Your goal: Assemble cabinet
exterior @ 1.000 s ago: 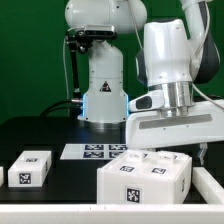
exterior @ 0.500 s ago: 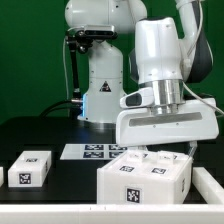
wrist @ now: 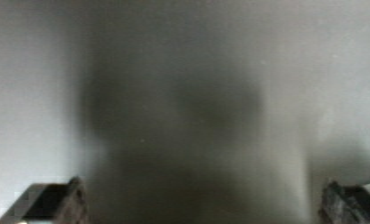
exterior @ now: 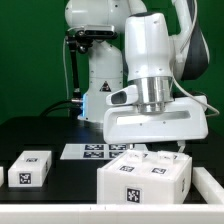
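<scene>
Exterior view: cabinet (exterior: 145, 178) sits on the dark surface (exterior: 50, 130), its long axis running across the exterior view. The pincer (exterior: 156, 143) reaches down just behind its rear face, the broad hand parallel to that axis; contact cannot be told. Wrist view: the two fingertips (wrist: 50, 200) stand far apart, so the pincer is spread wide and holds nothing, and all else is grey blur, cabinet not resolvable.

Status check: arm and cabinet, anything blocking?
Gripper open, low behind cabinet, nothing seen held. Loose white block at exterior view's left, marker board behind: neither in the way. Wrist view blurred.
</scene>
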